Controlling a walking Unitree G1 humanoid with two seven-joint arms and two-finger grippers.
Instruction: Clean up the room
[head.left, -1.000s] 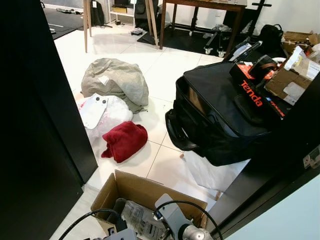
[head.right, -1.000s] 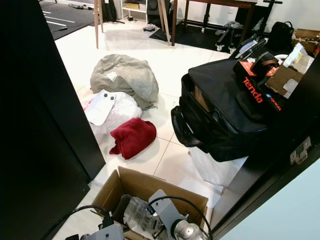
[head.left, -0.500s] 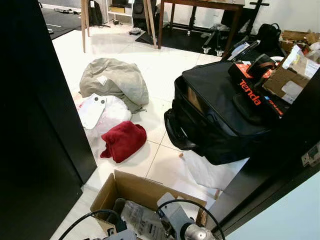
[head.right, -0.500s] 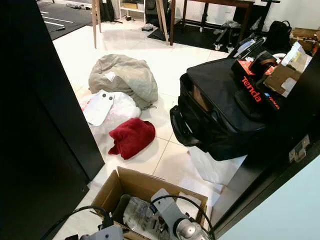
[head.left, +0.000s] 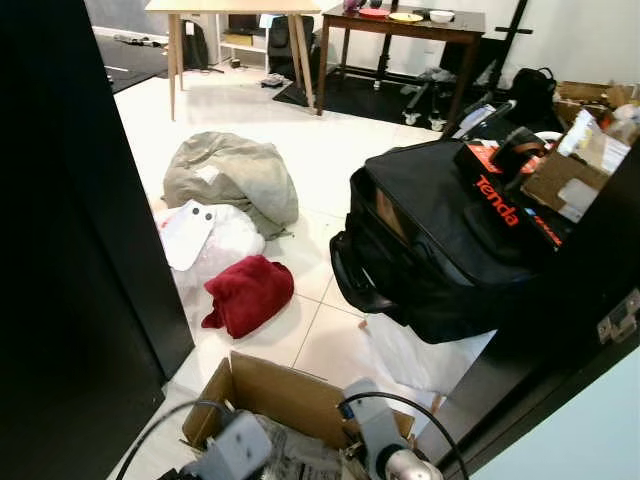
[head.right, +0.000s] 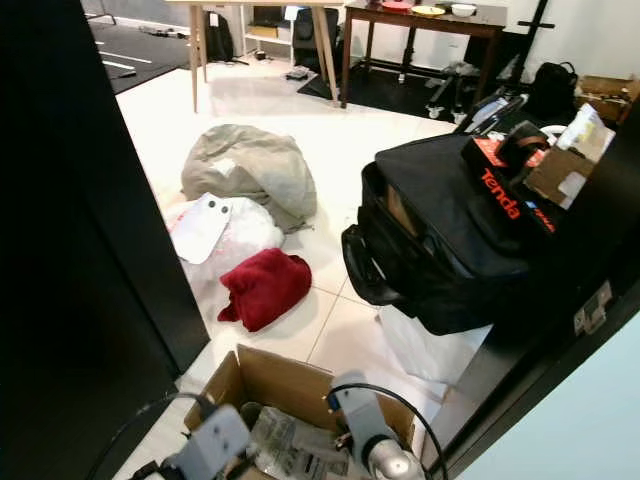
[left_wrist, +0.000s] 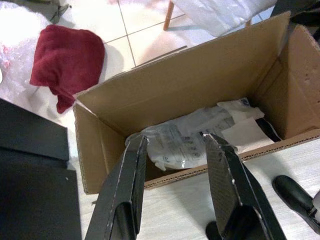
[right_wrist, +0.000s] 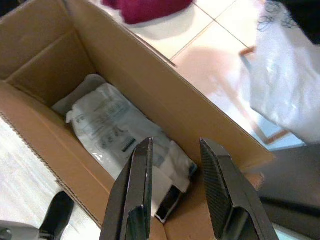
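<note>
We're standing over an open cardboard box (head.left: 262, 392) on the white tile floor, both arms low at the bottom of the head views. Left gripper (left_wrist: 174, 155) hangs above the box w/ fingers (left_wrist: 129, 172) parted, nothing between them. Right gripper (right_wrist: 173, 162) hangs over the same box, fingers (right_wrist: 216, 172) also apart and empty.

Inside the box we see a crumpled clear plastic bag w/ printed text (right_wrist: 107, 122), some white paper (left_wrist: 243, 131) beside it, and a small dark item (right_wrist: 169, 200) at the box wall – can't tell what it is.

Just beyond the box lies a red cloth (head.left: 246, 293), bunched up on the tiles. Touching it on the far side is a white plastic bag pile (head.left: 215, 240) w/ a flat white piece (head.left: 187, 232) on top. Further back, a grey-green bundle of fabric (head.left: 232, 177).

To our right sits a big black bag (head.left: 435, 240), w/ a black-and-red Tenda box (head.left: 505, 195) on top. White plastic sheet (head.left: 425, 355) sticks out under the bag. Dark door panel (head.left: 70, 250) on our left; wooden table legs (head.left: 172, 65) and a dark table (head.left: 400, 25) at the back.
</note>
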